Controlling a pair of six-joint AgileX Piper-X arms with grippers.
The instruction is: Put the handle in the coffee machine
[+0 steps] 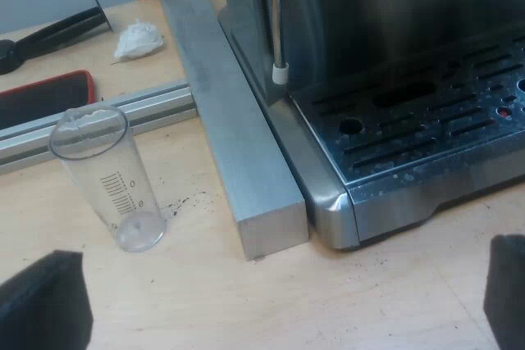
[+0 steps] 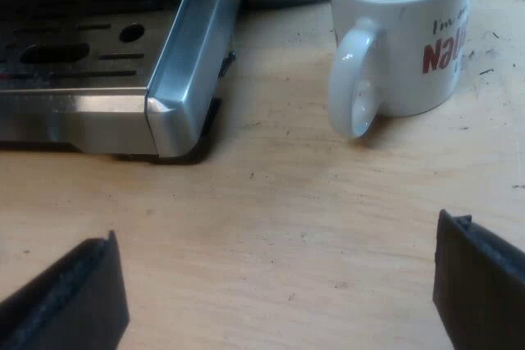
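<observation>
As both are hovering empty, fingers apart, the left gripper (image 1: 279, 305) is facing a measuring glass (image 1: 107, 174) and the right gripper (image 2: 279, 293) a white mug (image 2: 402, 30). Careless reaching is risking toppling either.

Soft, even indoor light covers the wooden table (image 1: 205, 301) in both wrist views, w/ only faint shadows under the espresso machine (image 1: 394, 202) & by the mug (image 2: 402, 38). Machine's steel edge shows pale glare, its upper front stays dark; the measuring glass (image 1: 107, 178) catches small highlights.
</observation>
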